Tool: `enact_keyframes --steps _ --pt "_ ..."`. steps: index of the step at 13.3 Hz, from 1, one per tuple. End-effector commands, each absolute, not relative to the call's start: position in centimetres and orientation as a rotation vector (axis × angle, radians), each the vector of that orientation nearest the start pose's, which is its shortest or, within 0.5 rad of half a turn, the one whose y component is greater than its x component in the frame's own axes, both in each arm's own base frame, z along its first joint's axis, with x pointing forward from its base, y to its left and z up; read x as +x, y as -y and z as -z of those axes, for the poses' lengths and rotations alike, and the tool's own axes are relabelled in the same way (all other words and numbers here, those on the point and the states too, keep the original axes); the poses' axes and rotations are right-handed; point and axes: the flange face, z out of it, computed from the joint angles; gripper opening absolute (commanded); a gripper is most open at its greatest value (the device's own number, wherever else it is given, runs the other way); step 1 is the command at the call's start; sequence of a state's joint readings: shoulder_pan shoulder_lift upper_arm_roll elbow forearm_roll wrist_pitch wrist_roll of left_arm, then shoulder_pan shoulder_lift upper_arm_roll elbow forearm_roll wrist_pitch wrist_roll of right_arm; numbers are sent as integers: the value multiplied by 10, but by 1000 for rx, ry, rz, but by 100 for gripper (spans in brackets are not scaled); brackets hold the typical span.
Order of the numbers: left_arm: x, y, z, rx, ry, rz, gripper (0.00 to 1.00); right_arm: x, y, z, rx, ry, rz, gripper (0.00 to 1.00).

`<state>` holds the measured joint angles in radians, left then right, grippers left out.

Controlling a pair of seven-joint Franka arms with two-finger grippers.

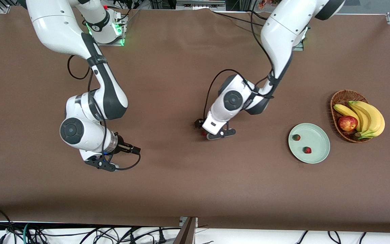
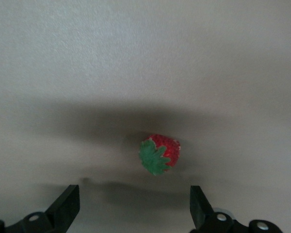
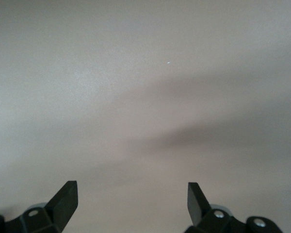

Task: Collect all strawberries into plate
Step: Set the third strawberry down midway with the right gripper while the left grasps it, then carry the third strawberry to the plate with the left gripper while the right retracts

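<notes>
Two strawberries [image 1: 296,137] [image 1: 307,149] lie on the pale mint-green plate [image 1: 317,157] toward the left arm's end of the table. A third strawberry [image 1: 203,133], red with a green leafy top, lies on the brown table near the middle. My left gripper [image 1: 219,134] hangs low just beside it and is open and empty. In the left wrist view the strawberry [image 2: 160,153] lies just ahead of the open gripper [image 2: 133,208], between the lines of the two fingers. My right gripper [image 1: 101,165] moves open and empty over bare table, as the right wrist view [image 3: 131,201] shows.
A brown wicker basket [image 1: 340,98] stands beside the plate at the left arm's end, with bananas [image 1: 367,117] and a red apple [image 1: 347,123] in it. The table's front edge runs along the bottom of the front view.
</notes>
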<state>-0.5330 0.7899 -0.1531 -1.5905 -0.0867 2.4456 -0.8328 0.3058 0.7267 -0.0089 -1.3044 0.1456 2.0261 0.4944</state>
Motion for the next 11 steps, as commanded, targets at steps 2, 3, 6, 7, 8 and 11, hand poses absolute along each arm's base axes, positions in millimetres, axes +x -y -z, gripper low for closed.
enact_keyframes --steps 2,3,6,7,8,11 --pt "568 436 -177 -3296 431 87 100 681 -218 -371 -3017 -339 -75 100" --pt "568 438 -171 -3311 435 115 100 677 -216 -386 -3024 -285 -76 100" --pt "573 439 -167 -3328 438 154 100 663 -200 -436 -3044 -202 -98 100" --pt "573 440 -169 -3332 432 157 97 657 -197 -453 -3044 -174 -97 100" --pt "573 439 -170 -3332 430 161 76 651 -187 -471 -3047 -165 -96 100" --pt "574 440 -173 -3335 428 167 40 625 -172 -527 -3055 -73 -86 100"
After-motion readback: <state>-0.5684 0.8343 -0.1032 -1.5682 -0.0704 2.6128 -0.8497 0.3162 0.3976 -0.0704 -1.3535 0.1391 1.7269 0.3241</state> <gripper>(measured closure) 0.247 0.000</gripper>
